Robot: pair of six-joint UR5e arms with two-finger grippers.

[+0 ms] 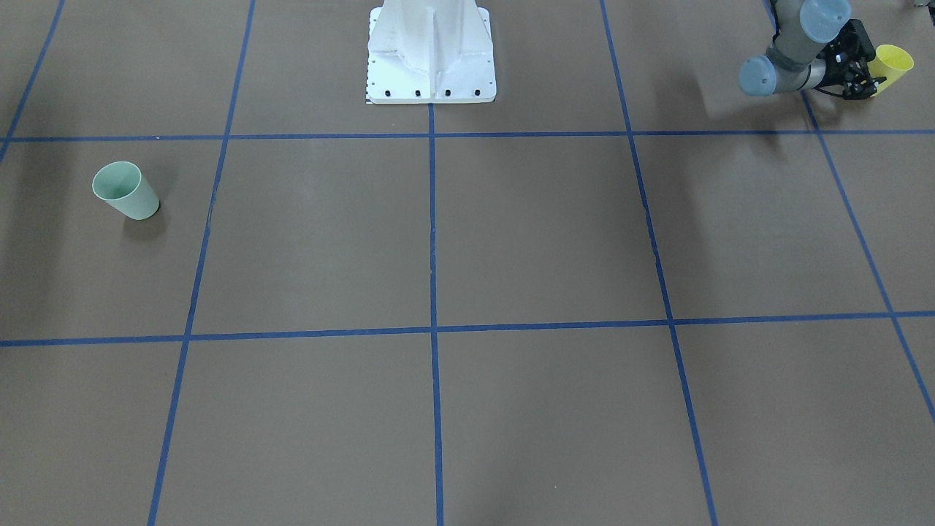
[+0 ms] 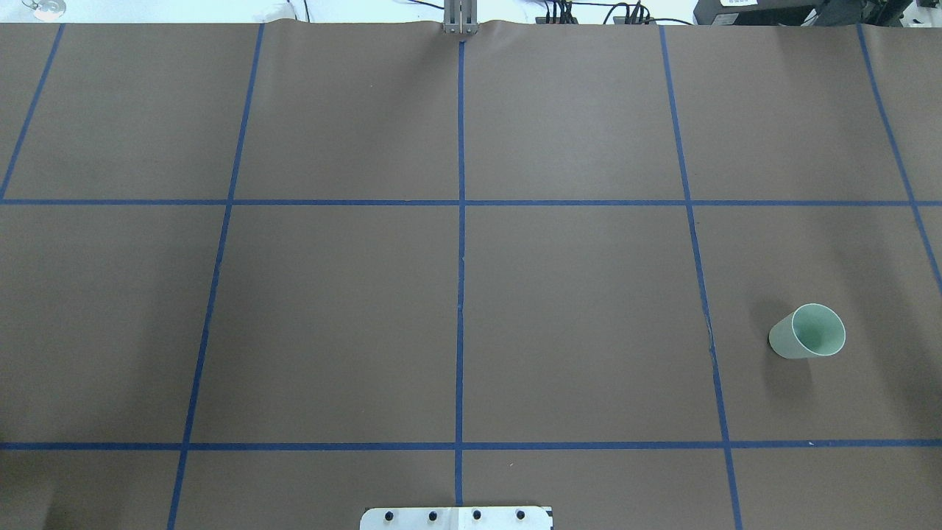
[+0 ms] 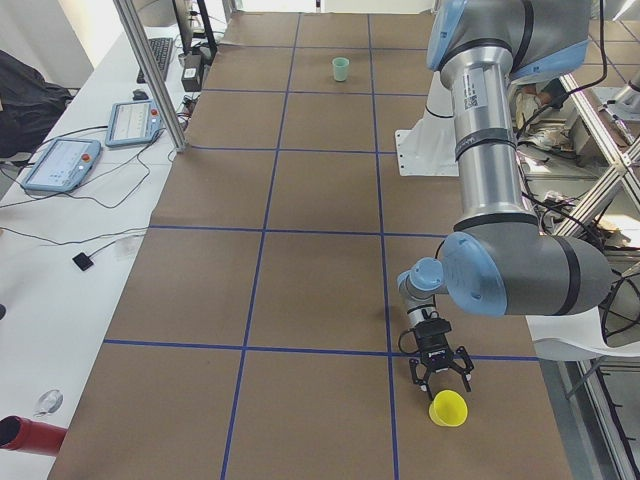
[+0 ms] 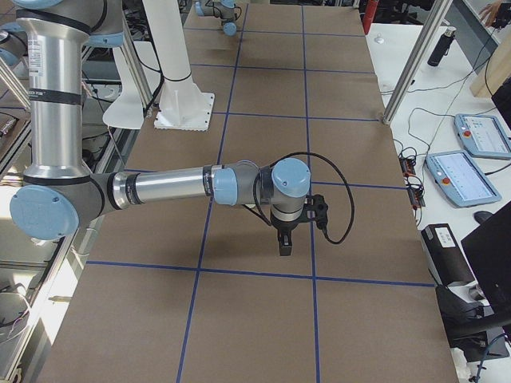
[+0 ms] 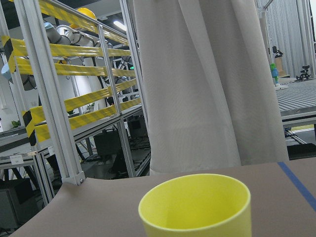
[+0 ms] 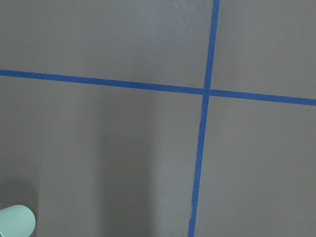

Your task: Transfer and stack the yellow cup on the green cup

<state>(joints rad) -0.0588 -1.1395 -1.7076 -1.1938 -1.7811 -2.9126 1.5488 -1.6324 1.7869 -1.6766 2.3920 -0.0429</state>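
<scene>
Near the left-end corner of the brown tabletop (image 1: 540, 234), on the robot's side, the front-facing view is showing the small bright yellow plastic cup (image 1: 895, 62) standing upright. The left gripper (image 1: 865, 77) is lying low just beside it, jaws spread wide and holding nothing. The small pale mint-green plastic cup (image 1: 126, 191) is standing well apart, toward the right end. Overhead, the green cup (image 2: 807, 333) is standing upright. From the left end, the left gripper (image 3: 442, 383) is pointing its spread jaws at the yellow cup (image 3: 447, 408). From the right end, the right gripper (image 4: 285, 242) is hanging fingers-down above the tabletop; I cannot tell how its jaws are standing. The left wrist camera is filling its lower edge with the yellow cup (image 5: 195, 207). The right wrist camera is catching the green cup (image 6: 15, 222) in its lower left corner, apart from crossing blue tape lines (image 6: 206, 91).
</scene>
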